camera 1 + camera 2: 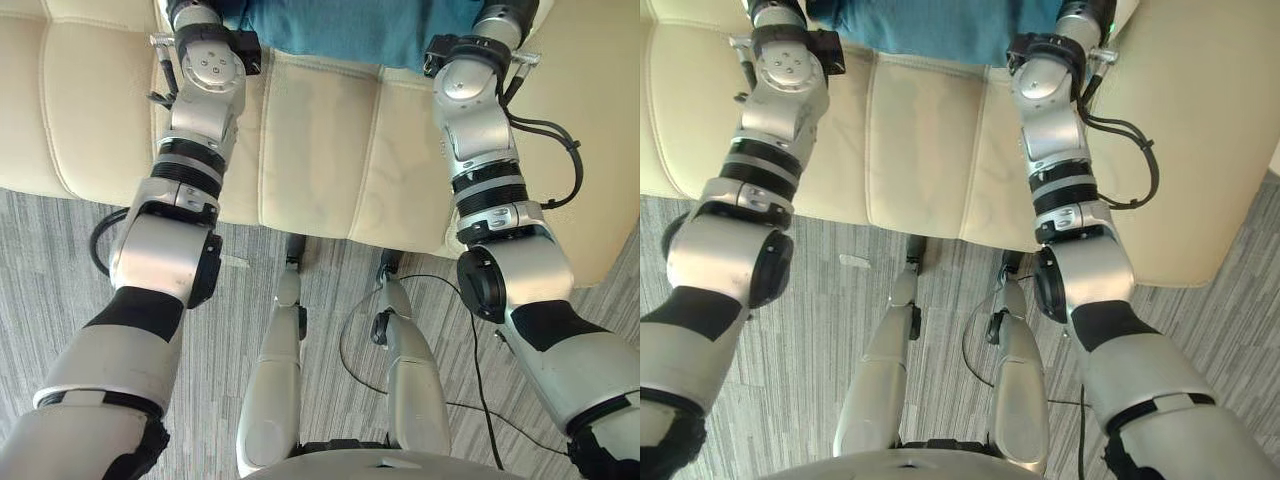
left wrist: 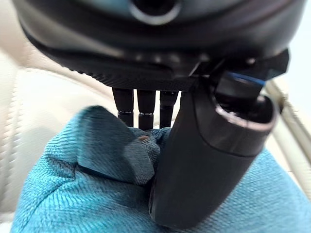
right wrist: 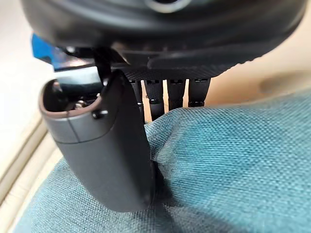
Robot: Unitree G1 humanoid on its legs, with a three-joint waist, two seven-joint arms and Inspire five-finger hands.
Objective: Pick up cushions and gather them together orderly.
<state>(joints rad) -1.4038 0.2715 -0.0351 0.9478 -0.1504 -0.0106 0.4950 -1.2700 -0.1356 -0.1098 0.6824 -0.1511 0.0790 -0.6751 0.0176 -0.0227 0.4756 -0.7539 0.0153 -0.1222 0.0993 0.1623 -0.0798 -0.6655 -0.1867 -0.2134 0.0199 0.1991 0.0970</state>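
The left robot hand (image 2: pixel 204 160) and right robot hand (image 3: pixel 107 155) each pinch a thin fold of the teal woven fabric cushion (image 3: pixel 233 165); it may slip onto the cream leather sofa (image 1: pixel 320 150).

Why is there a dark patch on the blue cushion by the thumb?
Left wrist view: the left robot hand pinches the cushion, and the bunched fold shades itself. Right wrist view: the right robot hand presses its thumb in, darkening the crease. Left eye view: the cream sofa is evenly lit.
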